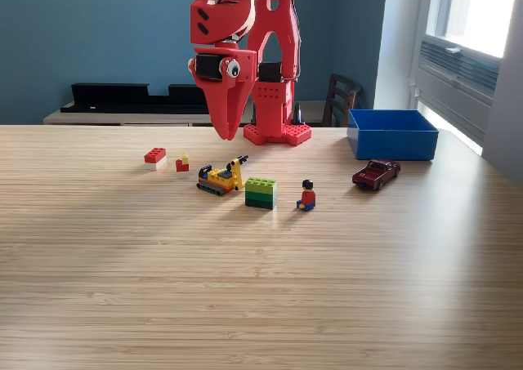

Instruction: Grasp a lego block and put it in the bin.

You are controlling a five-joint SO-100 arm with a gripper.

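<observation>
While hand (226, 131) hangs shut, blocks lie outside bin (391, 135)

Dark red toy car (376, 174) and small figure (307, 195) on the wooden table (261, 288) — a chair (340, 99) behind.

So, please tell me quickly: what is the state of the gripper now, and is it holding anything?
Gripper: closed, jaws together pointing down, holding nothing; it hangs above the table, behind the small yellow digger toy.
</observation>
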